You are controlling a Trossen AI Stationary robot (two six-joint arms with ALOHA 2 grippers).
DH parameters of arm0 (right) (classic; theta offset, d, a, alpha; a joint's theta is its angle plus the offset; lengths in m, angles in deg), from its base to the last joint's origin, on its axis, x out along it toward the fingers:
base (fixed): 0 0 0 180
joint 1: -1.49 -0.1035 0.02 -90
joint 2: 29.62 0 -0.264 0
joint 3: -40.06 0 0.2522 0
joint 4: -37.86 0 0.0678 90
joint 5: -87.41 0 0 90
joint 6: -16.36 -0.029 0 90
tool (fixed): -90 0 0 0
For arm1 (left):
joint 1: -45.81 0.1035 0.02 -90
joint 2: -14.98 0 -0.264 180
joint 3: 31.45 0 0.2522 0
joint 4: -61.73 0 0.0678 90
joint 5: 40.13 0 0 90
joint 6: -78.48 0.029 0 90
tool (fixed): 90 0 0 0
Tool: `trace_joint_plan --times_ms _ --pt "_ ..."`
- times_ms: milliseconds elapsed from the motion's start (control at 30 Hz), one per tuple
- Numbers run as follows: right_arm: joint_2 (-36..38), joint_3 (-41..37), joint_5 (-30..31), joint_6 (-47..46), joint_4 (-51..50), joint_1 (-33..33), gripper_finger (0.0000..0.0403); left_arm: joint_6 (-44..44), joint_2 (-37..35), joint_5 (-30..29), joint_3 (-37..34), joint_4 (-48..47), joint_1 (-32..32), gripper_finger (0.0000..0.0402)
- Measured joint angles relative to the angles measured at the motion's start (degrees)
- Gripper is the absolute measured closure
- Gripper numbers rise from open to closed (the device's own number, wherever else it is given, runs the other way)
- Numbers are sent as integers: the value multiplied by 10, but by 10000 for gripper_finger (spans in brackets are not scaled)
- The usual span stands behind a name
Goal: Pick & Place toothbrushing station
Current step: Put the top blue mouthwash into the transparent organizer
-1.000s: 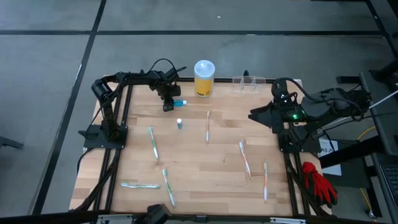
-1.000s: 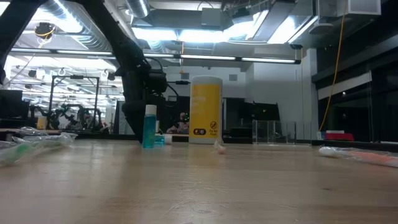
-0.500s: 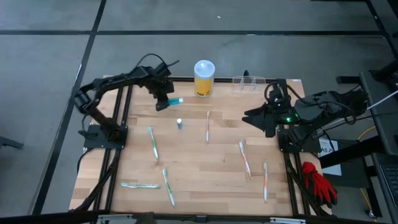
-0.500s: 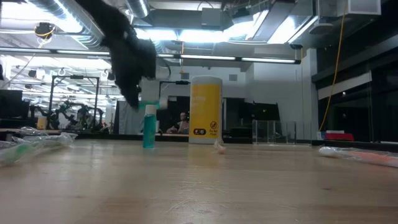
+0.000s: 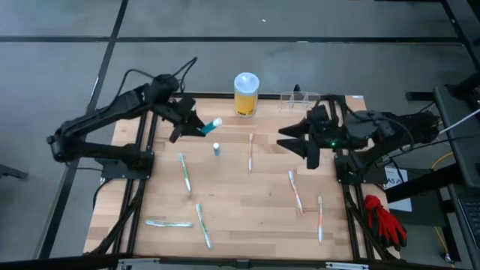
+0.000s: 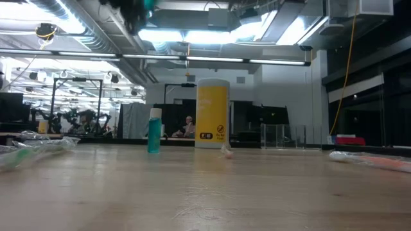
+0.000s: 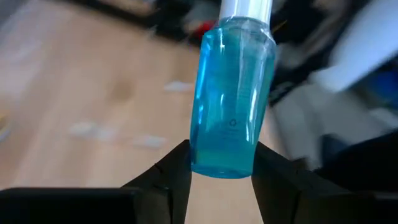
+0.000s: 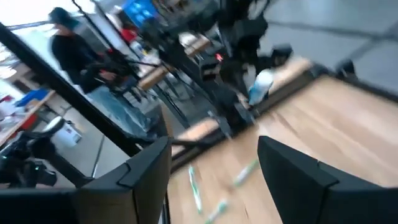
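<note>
My left gripper (image 5: pixel 195 127) hangs high over the table's far left part, shut on a see-through blue bottle (image 7: pixel 233 93) with a white cap (image 5: pixel 217 121). In the low view only a dark bit of it shows at the top edge. The toothbrushing station (image 5: pixel 300 100), a clear low holder, rests on its base at the far edge, right of the yellow canister (image 5: pixel 246 94); no gripper touches it. My right gripper (image 5: pixel 289 140) hovers open near the right side, with nothing between its fingers (image 8: pixel 143 180). My left gripper pinches the blue bottle's bottom end (image 7: pixel 221 165) between its two fingers (image 7: pixel 177 171). The fingers come from the table's left, slanting a little downward, and the bottle runs on from them with its cap pointing toward the right. The bottle is lifted clear of the table.
A second small blue bottle (image 5: pixel 216 148) stands upright (image 6: pixel 154 130) near the table's middle. Several toothbrushes lie scattered, among them (image 5: pixel 250 152), (image 5: pixel 184 172), (image 5: pixel 295 191). A red glove (image 5: pixel 384 219) lies off the right edge.
My left gripper has risen steeply from the table with the blue bottle and tipped from pointing down to nearly level. The bottle, earlier lying at the far left, now hangs clear. My right gripper has drifted toward the table's left and rolled, staying open.
</note>
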Motion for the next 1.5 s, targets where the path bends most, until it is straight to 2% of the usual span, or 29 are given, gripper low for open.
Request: trace_joint_plan --times_ms 133,300,467,567,667,767,833,967,1367,1500 --pt "-22 0 -102 73 66 33 160 -103 -2 32 0 64 -52 265" --pt "-41 0 -209 133 73 71 160 -179 23 107 0 91 -98 265" --pt "-60 15 -263 207 61 88 160 -221 49 167 0 95 -134 265" --pt "-84 41 -285 300 42 86 160 -253 70 190 0 125 -152 265" --pt "-119 73 -290 392 0 75 160 -297 94 214 0 189 -168 265" --pt "-156 109 -265 426 -53 71 160 -341 119 232 0 249 -183 265" --pt "-175 131 -243 424 -73 72 160 -361 130 237 0 270 -193 265" --pt "-195 158 -240 411 -79 73 160 -372 147 238 0 283 -208 265" --pt "-225 163 -312 377 -75 68 160 -380 165 230 0 322 -218 265" --pt "-225 163 -310 377 -61 69 160 -395 165 228 0 337 -218 265"
